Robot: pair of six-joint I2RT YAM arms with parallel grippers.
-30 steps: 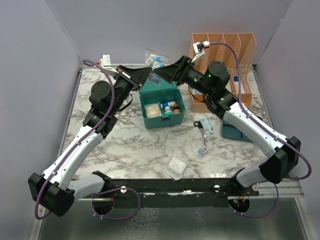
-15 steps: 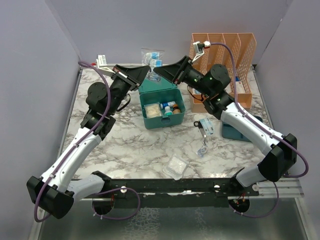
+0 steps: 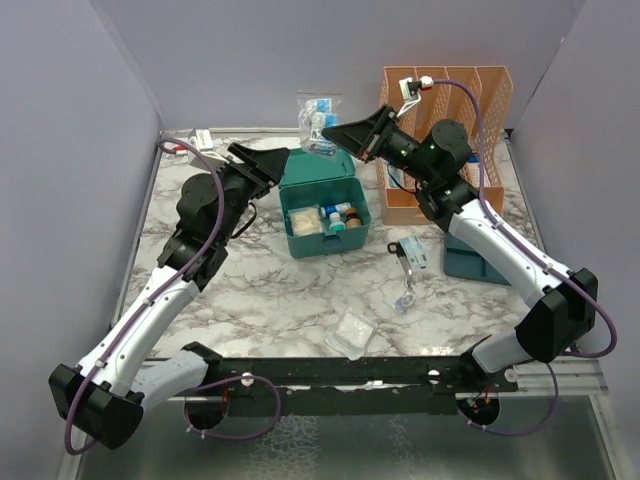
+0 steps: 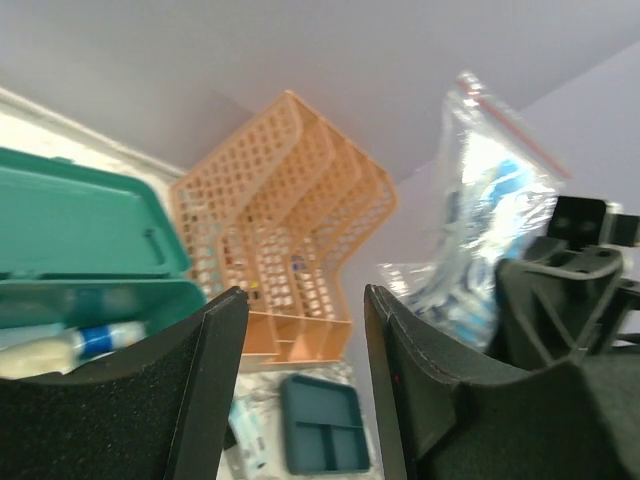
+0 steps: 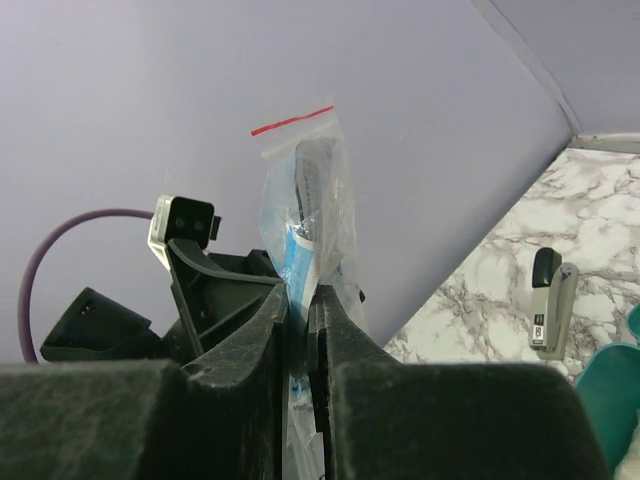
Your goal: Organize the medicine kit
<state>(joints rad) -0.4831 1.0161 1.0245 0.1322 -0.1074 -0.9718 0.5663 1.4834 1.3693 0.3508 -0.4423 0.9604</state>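
The medicine kit [image 3: 326,244] sits open on the marble surface [image 3: 260,290], its long side going left to right. Left of its lid, the left jaws are spread and hold nothing. Farther back, up high, the right jaws pinch a zip bag [image 3: 318,112]. The kit lies below them and nearer.

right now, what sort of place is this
Likely a robot test bench: plain purple walls box in a marble-pattern table, the left arm and right arm are bolted to a rail at its near edge, and props like a green medicine kit and orange file rack are set out.
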